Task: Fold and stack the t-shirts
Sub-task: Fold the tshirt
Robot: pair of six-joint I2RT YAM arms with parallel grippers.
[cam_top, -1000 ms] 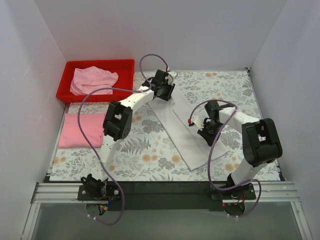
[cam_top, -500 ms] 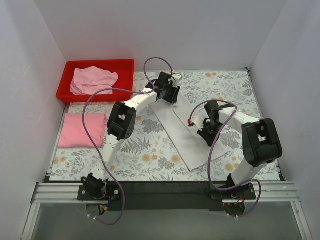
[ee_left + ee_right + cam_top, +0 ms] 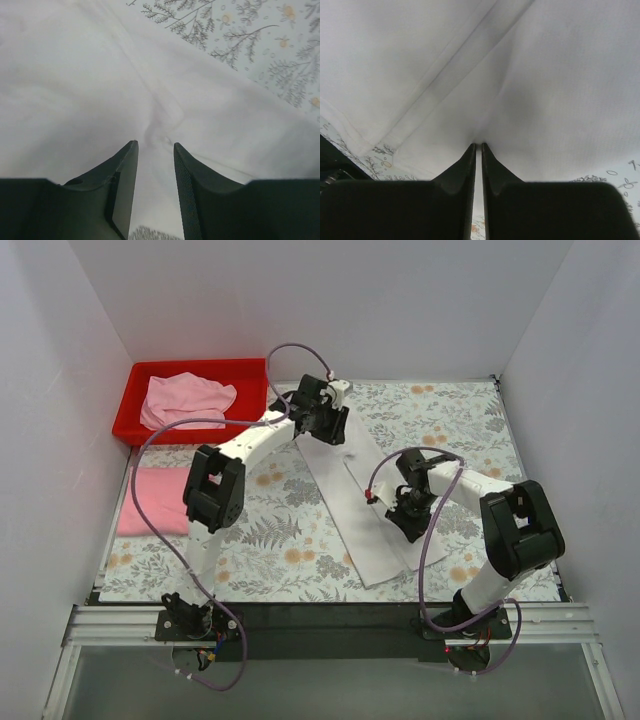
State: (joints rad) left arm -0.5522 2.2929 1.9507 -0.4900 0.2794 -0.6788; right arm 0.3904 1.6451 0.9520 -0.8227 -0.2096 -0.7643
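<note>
white t-shirt (image 3: 530,90) in the right arm's jaws

The left hand (image 3: 325,428) has been drawn slightly leftward and the right hand (image 3: 400,512) shifted left and nearer. The white t-shirt (image 3: 350,510) has been dragged leftward across the desk (image 3: 260,530).

You have a worktop (image 3: 280,530) covered in a pale floral print of ferns and orange blossoms, which also shows at the top right of the left wrist view. A red bin (image 3: 200,364) sits at its far-left corner. Plain white walls (image 3: 400,310) enclose three sides. What looks like a metal rail (image 3: 110,625) runs along the near edge.
</note>
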